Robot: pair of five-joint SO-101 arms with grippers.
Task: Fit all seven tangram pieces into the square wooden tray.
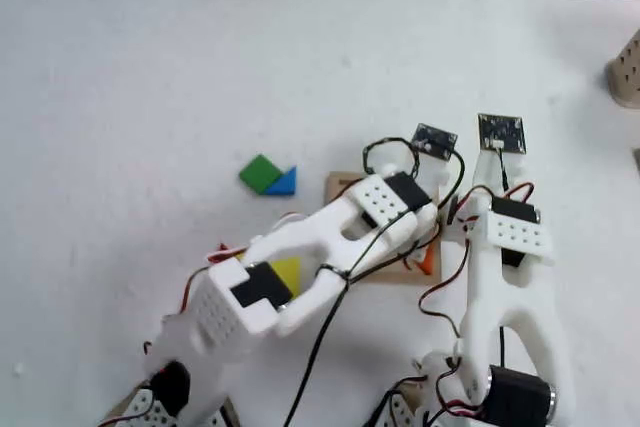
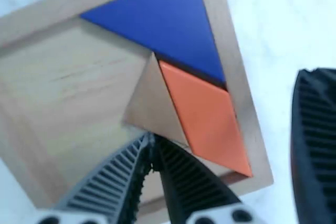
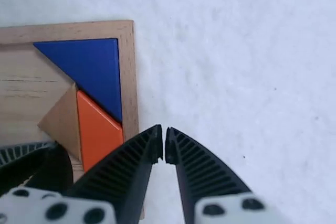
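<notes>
The high view alone takes in the loose pieces. A green square (image 1: 260,173) touches a small blue triangle (image 1: 284,183) left of centre on the white desk (image 1: 150,77). Lower down, a yellow piece (image 1: 288,270) lies half covered by the left arm (image 1: 330,237). That arm crosses the square wooden tray (image 1: 338,187) at mid-frame, so little more than a corner and an edge of it show there, with a sliver of the orange parallelogram (image 1: 426,262) at its lower right. A red bit (image 1: 222,250) near the arm's elbow is too small to tell as piece or wire.

The wrist views open the tray up. In the left wrist view a large blue triangle (image 2: 168,19) lies in one corner against the rim. The orange parallelogram (image 2: 207,119) touches it along the same rim, and a wood-coloured triangle (image 2: 152,108) sits against both. The left tool (image 2: 153,148) has its fingers together, tips over that wooden triangle; whether they touch it cannot be told. In the right wrist view the right tool (image 3: 164,141) also has its fingers together, over bare desk just outside the tray's rim.
</notes>
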